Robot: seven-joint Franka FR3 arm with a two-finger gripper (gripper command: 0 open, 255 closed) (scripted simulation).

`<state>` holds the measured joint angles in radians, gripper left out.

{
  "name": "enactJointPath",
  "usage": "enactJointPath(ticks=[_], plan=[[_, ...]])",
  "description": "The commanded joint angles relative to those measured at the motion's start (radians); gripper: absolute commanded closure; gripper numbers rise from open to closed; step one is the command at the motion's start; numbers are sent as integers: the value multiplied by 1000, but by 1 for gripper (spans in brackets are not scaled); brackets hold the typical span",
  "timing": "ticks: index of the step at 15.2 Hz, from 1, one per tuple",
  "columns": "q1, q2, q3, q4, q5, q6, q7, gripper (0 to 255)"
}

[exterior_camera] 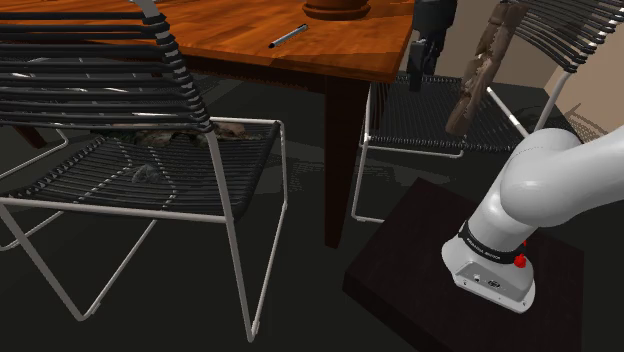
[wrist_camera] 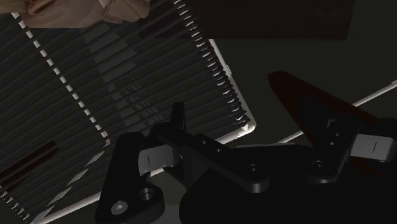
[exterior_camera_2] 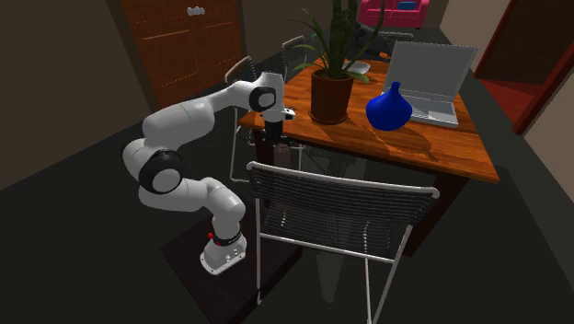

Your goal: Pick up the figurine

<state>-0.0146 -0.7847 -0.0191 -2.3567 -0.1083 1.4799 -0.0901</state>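
The gripper [exterior_camera: 425,55] hangs above the chair [exterior_camera: 420,132] seat, jaws wide and empty. The brown figurine [exterior_camera: 478,72] stands on that chair, apart from the gripper. Centre over it before lowering.

- Shoulder cam: low, beside stand [exterior_camera: 440,290], faces table [exterior_camera: 250,40] edge; arm [exterior_camera: 560,180] close, lower right.
- 2nd ext cam: high, farther off, looks down over table, arm at its left.
- Wrist cam: v. close above chair seat [wrist_camera: 127,83], looking past gripper [wrist_camera: 254,118].
- Both ext cams share table, arm, stand.
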Motion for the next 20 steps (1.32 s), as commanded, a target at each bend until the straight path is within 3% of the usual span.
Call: enactJointPath(ticks=[1,9,17,20], plan=[[0,0,0,0,0,0,0,0],[3,-75,-139,172,-63,-152,-226,0],[36,-57,-291,425,-116,-291,-461,0],[34,-76,-294,386,-120,-271,-460,0]])
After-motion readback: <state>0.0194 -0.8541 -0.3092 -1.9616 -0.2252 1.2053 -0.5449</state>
